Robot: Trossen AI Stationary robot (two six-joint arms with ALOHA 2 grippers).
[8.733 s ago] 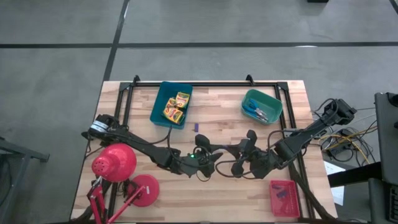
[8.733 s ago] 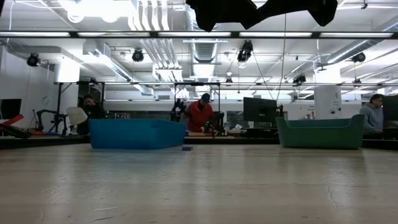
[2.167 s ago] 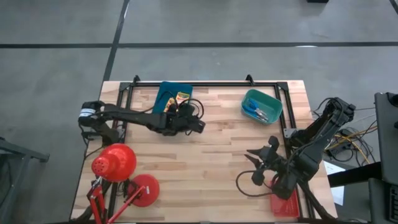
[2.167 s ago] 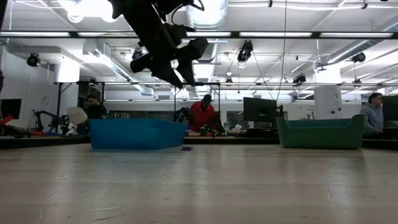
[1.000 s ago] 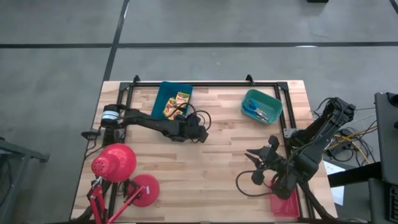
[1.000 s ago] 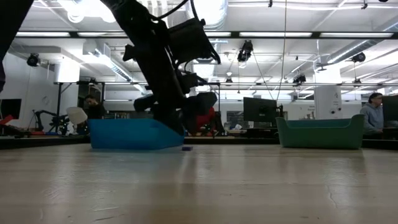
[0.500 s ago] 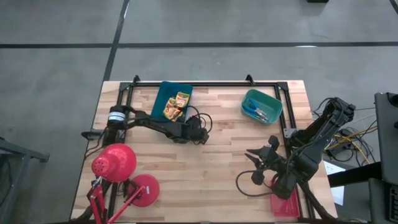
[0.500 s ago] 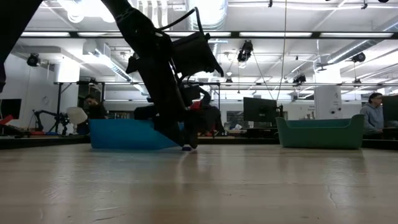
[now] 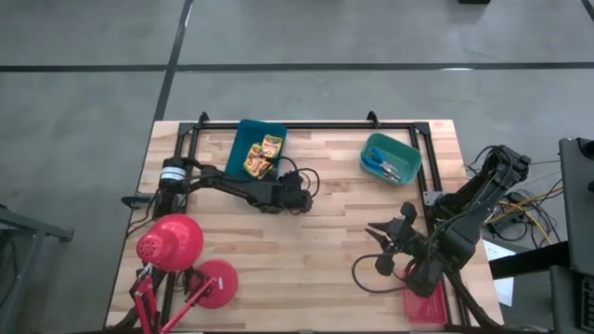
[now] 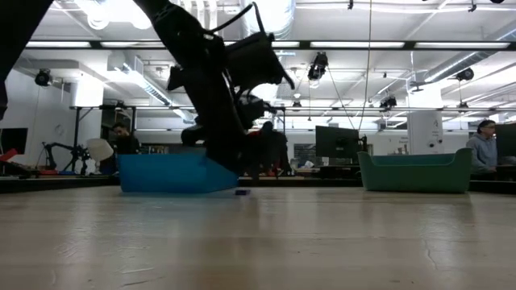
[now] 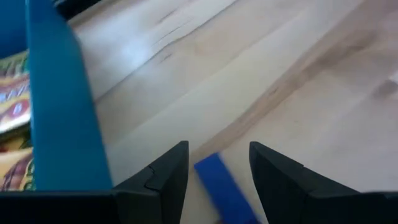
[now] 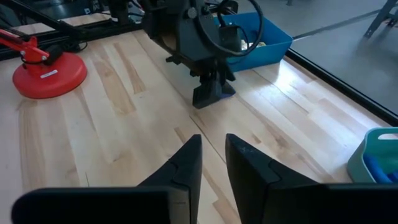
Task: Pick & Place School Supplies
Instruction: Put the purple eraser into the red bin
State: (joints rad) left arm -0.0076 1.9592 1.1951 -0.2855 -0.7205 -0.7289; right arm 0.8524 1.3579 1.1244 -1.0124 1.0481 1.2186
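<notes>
one small purple stick (image 11: 225, 190) lying flat on table (image 9: 325, 241) beside blue tray (image 9: 243, 153); i'm keeping left gripper (image 11: 214, 168) low, fingers spread astride it. judging it light, stiff, slippery; pinching mid-length across narrow sides. right gripper (image 12: 212, 155) waiting near red tray (image 9: 425, 299), fingers slightly parted, holding nothing.

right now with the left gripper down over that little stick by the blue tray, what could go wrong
The left gripper straddles the small blue-purple stick with open fingers, but the stick lies at an angle between them, so closing may push it aside or pinch only one end.

The blue tray wall stands right beside one finger; a sideways correction could bump the tray and shift the crayon boxes inside.
</notes>
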